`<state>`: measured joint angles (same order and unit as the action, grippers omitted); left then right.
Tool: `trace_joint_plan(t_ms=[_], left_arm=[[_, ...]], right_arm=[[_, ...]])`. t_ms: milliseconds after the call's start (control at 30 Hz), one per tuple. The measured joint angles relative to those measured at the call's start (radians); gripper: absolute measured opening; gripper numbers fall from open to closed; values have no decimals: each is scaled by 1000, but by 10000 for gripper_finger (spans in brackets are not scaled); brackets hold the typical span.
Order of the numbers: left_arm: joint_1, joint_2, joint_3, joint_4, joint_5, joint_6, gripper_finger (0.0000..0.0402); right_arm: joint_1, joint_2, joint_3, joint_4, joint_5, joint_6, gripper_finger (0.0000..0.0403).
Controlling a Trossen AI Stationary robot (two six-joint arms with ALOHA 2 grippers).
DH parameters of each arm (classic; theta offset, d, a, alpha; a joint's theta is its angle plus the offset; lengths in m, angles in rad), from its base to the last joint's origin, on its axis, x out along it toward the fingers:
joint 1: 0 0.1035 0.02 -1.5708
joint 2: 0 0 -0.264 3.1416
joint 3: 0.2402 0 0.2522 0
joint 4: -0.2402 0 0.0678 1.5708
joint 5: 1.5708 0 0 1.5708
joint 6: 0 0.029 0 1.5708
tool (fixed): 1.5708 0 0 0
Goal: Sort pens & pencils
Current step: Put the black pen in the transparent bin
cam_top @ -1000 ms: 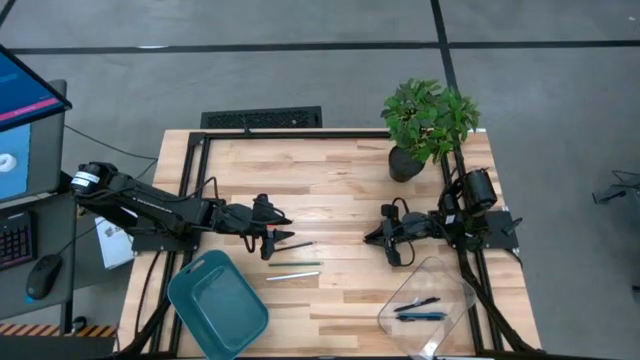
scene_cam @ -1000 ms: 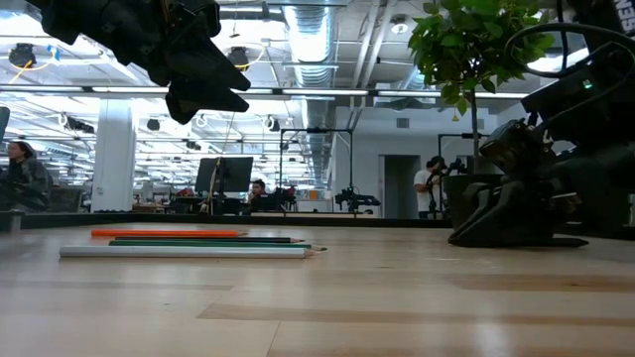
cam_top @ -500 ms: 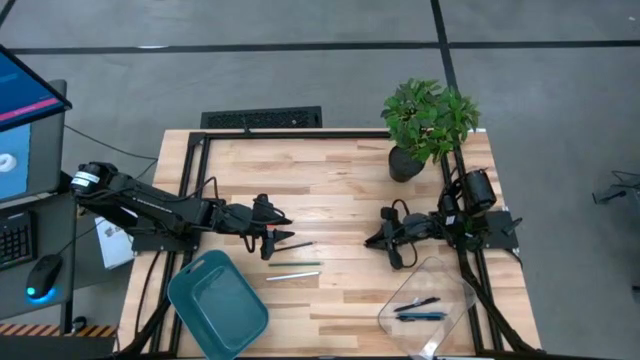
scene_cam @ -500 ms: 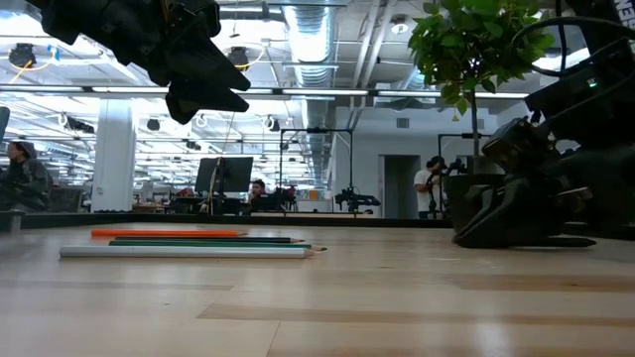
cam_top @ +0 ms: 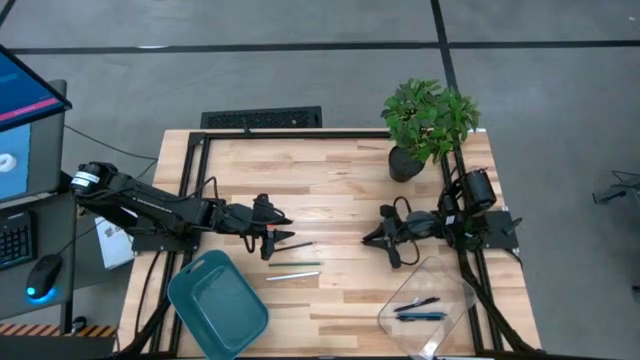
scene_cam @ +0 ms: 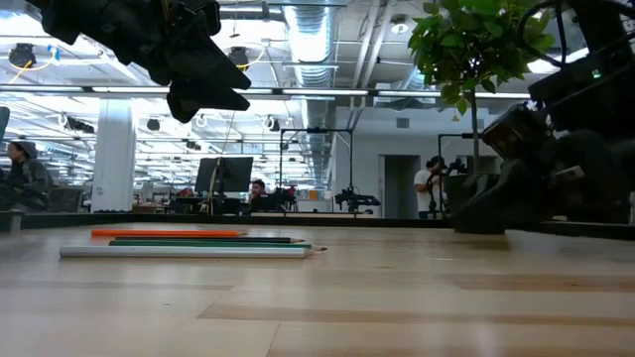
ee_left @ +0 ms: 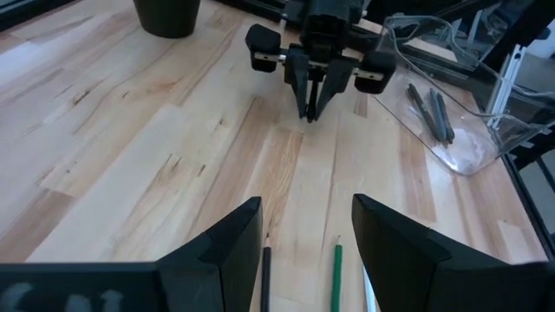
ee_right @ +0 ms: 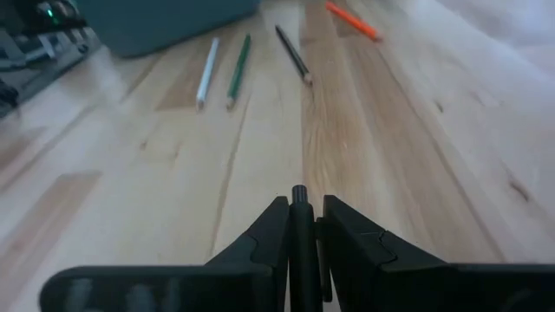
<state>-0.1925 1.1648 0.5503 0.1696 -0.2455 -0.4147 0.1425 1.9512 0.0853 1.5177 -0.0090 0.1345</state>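
Four pencils lie flat on the wood at mid-table: an orange one [ee_right: 351, 22], a dark one [cam_top: 295, 245], a green one [cam_top: 293, 265] and a pale one [cam_top: 292, 276]. My left gripper [cam_top: 272, 238] hangs open above them, its fingers over the dark and green pencils in the left wrist view [ee_left: 303, 251]. My right gripper [cam_top: 385, 240] is at the right, low over the table, shut on a dark pen [ee_right: 299, 225]. Two more pens [cam_top: 418, 308] lie in the clear tray [cam_top: 452, 285]. My right gripper pinches the dark pen between its two fingers, with the pen lying along them. The pen's end [ee_right: 298, 192] sticks out past the fingertips. The fingers slant down toward the table's left side. Whether the pen's end touches the wood I cannot tell.
A teal bin [cam_top: 215, 300] stands at the near left, close to the pencils. A potted plant [cam_top: 428, 125] stands at the far right behind my right arm. Bare wood lies between the two grippers [cam_top: 335, 225]. People show in the room beyond the table.
My right gripper has risen a little off the table with the pen and edged toward the table's left. The pencils have not moved.
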Motion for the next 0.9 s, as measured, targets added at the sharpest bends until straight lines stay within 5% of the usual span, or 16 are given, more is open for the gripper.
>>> trace_joint_plan(t_ms=[533,900], left_arm=[[0,0,0,4,0,-18,171],[0,0,0,5,0,-18,171]], right_arm=[[21,-167,4,-15,-20,23,86],[21,-410,123,-344,-20,-36,86]])
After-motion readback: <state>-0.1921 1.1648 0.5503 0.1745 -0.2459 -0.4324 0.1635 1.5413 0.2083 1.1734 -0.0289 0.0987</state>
